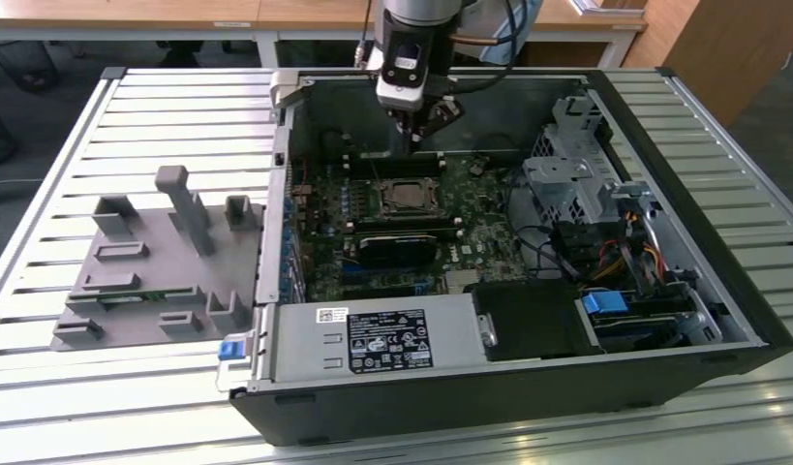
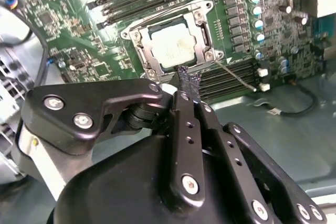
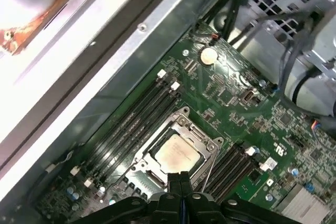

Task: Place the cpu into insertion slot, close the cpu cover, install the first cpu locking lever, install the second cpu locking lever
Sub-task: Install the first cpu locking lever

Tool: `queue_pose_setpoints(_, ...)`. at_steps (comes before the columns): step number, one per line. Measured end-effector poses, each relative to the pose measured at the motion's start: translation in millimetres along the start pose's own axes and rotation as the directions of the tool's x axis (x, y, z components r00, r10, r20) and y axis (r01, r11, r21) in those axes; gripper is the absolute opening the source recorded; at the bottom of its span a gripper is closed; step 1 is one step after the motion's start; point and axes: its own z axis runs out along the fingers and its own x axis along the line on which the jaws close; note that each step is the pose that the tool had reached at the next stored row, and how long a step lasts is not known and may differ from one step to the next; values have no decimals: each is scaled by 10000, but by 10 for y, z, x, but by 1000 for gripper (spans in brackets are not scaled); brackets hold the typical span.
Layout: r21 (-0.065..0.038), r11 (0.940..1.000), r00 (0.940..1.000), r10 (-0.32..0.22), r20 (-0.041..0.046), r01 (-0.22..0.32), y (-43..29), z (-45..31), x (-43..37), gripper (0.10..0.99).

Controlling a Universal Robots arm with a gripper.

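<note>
Memory slots [image 3: 134, 121] beside cpu [image 3: 173, 153], hand [image 3: 181, 178] near.

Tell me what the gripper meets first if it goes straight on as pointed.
The gripper would most likely meet the cpu cover at its rim, beside the seated cpu; depth is unclear.

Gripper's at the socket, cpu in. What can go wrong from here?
1. The lever is a thin wire standing out from the cover; the shut gripper may slip off it.
2. A slip could strike the memory slots alongside.
3. With that lever apparently unlatched, the cover may lift off the cpu.
</note>
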Motion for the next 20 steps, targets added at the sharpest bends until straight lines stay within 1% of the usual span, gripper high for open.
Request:
queue_pose_setpoints(2, -6, 9994, 9994, -360, -7, 360, 0, 3, 0, 106)
queue_pose_setpoints(5, -16, 9963, 9963, -854, -16, 854, 0, 5, 0, 106)
queue_pose_setpoints(9, -29, 9891, 9891, -1475, -27, 1474, 0, 6, 0, 106)
queue_pose_setpoints(11, -35, 9845, 9845, -1753, -32, 1753, 0, 6, 0, 106)
queue_pose_setpoints(13, -40, 9790, 9790, -2038, -36, 2038, 0, 6, 0, 106)
queue_pose_setpoints(15, -48, 9718, 9718, -2359, -41, 2358, 0, 7, 0, 106)
queue_pose_setpoints(18, -66, 9591, 9591, -2830, -38, 2829, 0, 8, 0, 106)
queue_pose_setpoints(20, -76, 9484, 9485, -3169, -40, 3169, 0, 9, 0, 106)
